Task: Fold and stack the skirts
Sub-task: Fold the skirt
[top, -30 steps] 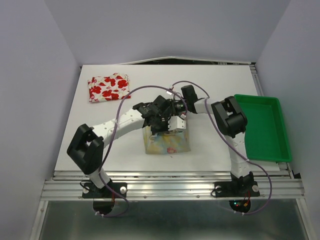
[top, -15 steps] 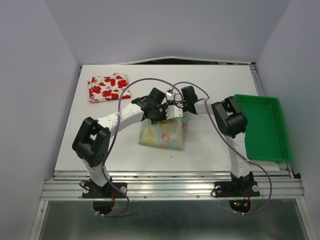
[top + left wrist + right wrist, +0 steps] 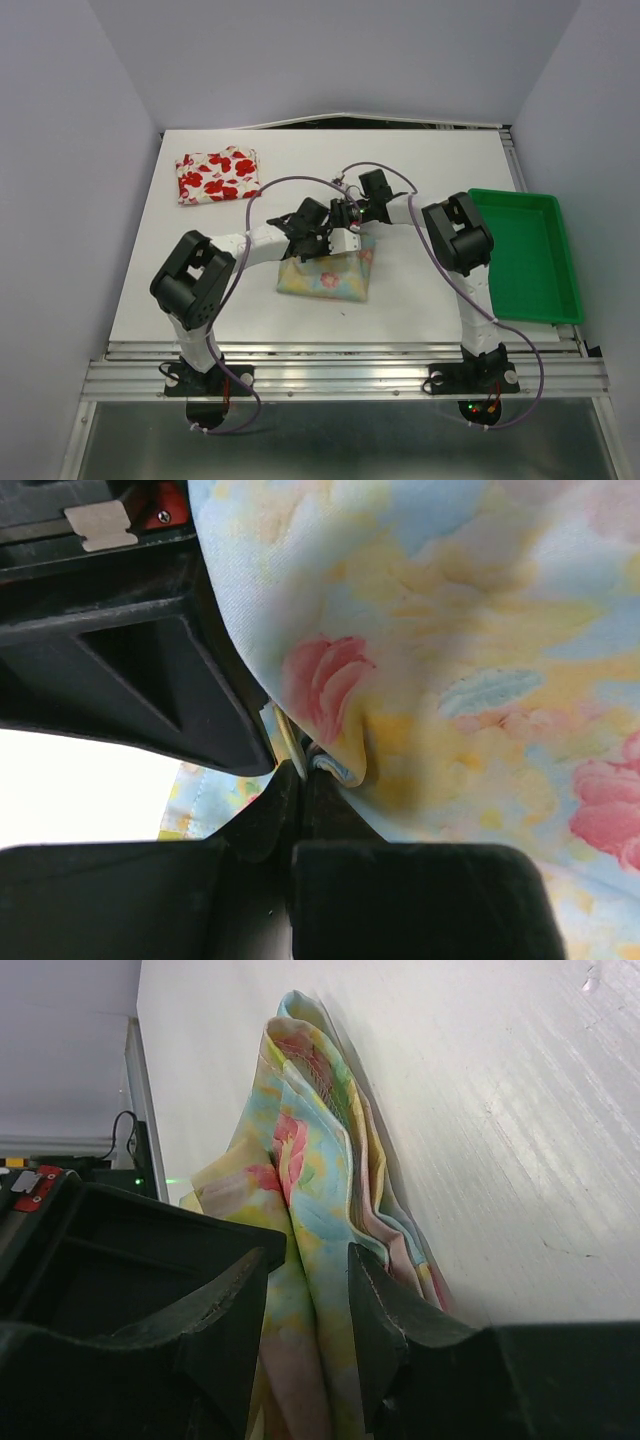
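1. Here, the left claw (image 3: 300, 768) is pinched almost fully closed on a small fold of the pale yellow skirt (image 3: 450, 680), and the cloth bunches right at its fingertips.
2. The right claw (image 3: 307, 1295) stands partly open. A thick gathered edge of the same skirt fills the gap and touches both fingers, but it is not gripping the cloth.
3. From above, the two claws sit just beside each other over the far edge of the pale yellow skirt, near the middle of the tabletop (image 3: 420, 290).
4. That far edge is drawn up to the claws, while the near part of the skirt lies on the tabletop as a rough rectangle.
5. The red-flowered skirt (image 3: 217, 175) lies folded near the far left corner of the tabletop, well apart from both claws.
6. A green tray (image 3: 560, 300) sits along the right edge of the tabletop, beside the right arm.
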Controlling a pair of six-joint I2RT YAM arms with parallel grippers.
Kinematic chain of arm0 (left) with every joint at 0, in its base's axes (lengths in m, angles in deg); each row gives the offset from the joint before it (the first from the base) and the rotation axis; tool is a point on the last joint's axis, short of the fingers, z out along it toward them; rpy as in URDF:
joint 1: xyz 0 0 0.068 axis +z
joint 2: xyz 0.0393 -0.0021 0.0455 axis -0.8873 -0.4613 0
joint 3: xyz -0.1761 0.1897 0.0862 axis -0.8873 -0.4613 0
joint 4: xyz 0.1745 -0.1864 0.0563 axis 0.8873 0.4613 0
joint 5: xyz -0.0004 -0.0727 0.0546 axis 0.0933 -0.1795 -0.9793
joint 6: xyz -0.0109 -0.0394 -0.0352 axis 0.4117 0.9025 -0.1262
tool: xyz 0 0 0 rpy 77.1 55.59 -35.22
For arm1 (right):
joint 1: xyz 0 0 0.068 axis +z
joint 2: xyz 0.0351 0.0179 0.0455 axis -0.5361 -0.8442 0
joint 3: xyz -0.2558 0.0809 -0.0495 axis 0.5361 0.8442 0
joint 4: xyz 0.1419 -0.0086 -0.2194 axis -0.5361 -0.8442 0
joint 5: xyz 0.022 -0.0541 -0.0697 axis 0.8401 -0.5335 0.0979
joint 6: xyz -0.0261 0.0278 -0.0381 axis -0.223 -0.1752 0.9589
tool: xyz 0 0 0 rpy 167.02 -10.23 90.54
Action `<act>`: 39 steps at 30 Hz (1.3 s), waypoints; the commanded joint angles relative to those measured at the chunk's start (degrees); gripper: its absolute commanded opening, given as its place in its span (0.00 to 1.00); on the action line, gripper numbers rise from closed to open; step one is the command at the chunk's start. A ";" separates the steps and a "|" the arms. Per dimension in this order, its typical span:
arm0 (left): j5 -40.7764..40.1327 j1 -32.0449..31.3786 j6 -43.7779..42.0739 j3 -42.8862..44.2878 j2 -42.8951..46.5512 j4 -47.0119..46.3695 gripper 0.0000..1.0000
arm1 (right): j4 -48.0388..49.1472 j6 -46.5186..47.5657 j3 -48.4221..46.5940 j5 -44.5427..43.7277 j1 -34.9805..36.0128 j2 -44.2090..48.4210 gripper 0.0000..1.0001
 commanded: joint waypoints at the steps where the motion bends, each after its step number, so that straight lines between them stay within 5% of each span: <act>1: -1.83 -0.52 2.39 -2.21 0.07 -6.99 0.00 | -6.46 3.07 0.22 -7.52 1.13 -2.97 0.45; 14: -0.25 -3.69 2.65 -8.02 1.12 -5.94 0.00 | -9.53 -0.80 -12.26 -9.64 -3.00 -2.88 0.47; 26: -1.30 -3.34 2.57 -2.05 3.67 -0.94 0.00 | -12.09 2.19 -5.32 -6.92 -2.47 -7.45 0.11; 39: -3.23 -2.02 0.20 3.67 -1.07 -1.90 0.00 | -11.82 2.37 -5.14 -5.60 -2.47 -7.01 0.10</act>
